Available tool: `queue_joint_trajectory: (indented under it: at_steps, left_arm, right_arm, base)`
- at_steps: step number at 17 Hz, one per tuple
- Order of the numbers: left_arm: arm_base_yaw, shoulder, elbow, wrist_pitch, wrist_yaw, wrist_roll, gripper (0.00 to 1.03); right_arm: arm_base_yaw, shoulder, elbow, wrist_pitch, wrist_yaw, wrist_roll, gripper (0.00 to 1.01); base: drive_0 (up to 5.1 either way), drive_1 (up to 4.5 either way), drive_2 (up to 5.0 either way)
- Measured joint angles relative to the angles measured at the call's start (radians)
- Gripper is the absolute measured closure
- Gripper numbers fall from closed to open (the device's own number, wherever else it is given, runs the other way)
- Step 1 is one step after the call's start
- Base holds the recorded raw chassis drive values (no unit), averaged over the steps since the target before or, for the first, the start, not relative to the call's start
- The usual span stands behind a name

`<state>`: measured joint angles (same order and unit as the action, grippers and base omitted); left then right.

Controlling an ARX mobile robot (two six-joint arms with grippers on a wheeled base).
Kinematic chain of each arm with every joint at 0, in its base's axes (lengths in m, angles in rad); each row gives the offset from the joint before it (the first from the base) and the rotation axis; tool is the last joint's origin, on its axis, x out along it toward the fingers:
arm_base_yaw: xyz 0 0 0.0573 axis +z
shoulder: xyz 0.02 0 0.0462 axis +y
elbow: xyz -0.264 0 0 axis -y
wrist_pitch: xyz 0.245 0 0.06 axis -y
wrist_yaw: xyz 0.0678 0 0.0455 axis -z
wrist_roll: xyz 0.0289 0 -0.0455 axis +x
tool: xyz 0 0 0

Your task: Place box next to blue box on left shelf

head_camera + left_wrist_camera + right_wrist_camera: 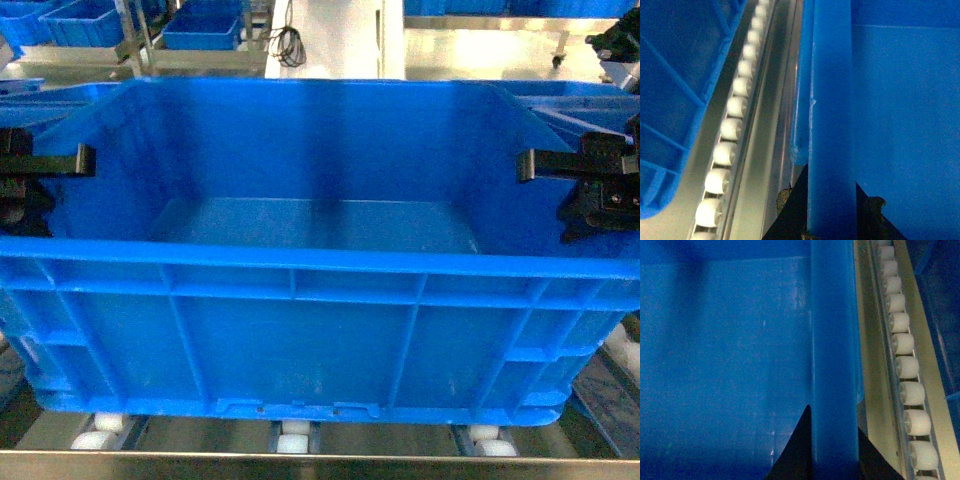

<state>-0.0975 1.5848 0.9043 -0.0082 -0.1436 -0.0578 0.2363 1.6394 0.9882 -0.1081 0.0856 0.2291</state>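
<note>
Head view: I logged the box, an open-top blue crate, sitting on the left shelf, its bottom edge over white rollers. My left gripper was at the crate's left rim and my right gripper at its right rim, each with a black finger hooked over the rim. More blue crates stood on racks in the background.

Left wrist view: the fingers straddled the box's rim, one either side, clamped on it. A roller track ran just beside the rim, with another blue crate beyond it.

Right wrist view: the fingers likewise pinched the rim between them. A roller track lay just beside the crate wall.
</note>
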Motion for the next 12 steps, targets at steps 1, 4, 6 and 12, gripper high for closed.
queue_joint_trajectory:
  at_steps: [1,4,6,12]
  left_arm:
    - [0.005,0.006,0.002,-0.006,0.014,0.003,0.95]
    - [0.009,0.011,0.014,-0.021,0.023,0.005,0.95]
    - [-0.004,0.025,-0.011,0.176,-0.032,-0.007,0.71]
    - [-0.037,-0.083,-0.017,0.504,-0.010,-0.066,0.05]
  right_arm:
    - [0.007,0.002,0.009,-0.030,0.007,0.008,0.94]
    - [0.007,0.002,0.018,-0.046,0.002,0.014,0.94]
    - [0.026,-0.009,-0.004,0.113,0.018,-0.013,0.67]
    - [0.018,-0.152,-0.048,0.505,0.047,0.019,0.04]
  base:
    - [0.0,0.00,0.0]
    - [0.0,0.00,0.0]
    - [0.0,0.00,0.0]
    - [0.0,0.00,0.0]
